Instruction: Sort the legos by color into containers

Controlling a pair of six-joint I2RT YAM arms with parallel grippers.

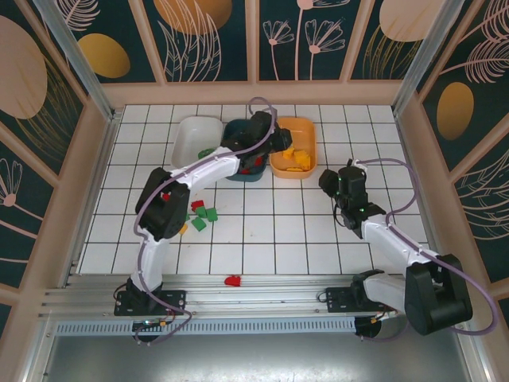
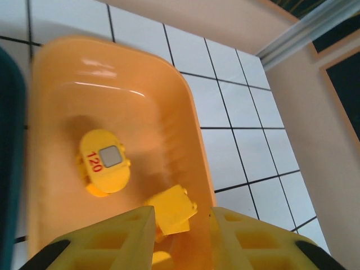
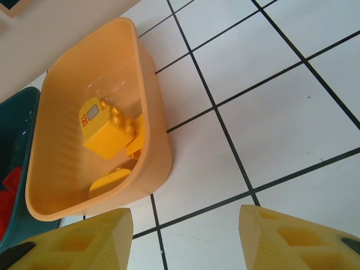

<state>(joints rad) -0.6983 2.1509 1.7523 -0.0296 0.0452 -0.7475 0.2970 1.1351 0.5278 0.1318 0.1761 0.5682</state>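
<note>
Over the orange tray (image 2: 56, 84) at the table's far edge, our left gripper (image 2: 180, 225) has its jaws nearly together. We cannot tell whether they pinch the yellow brick (image 2: 171, 209); if they do, lifting could drag it out. Our right gripper (image 3: 185, 242) gapes empty.

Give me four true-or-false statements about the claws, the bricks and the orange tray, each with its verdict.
1. The left claw is over the orange tray. True.
2. The right claw grips a brick. False: it is open and empty, above bare tiles.
3. A brick marked 120 lies in the orange tray. True.
4. The floor holds no green bricks. False: several green bricks lie there.
</note>
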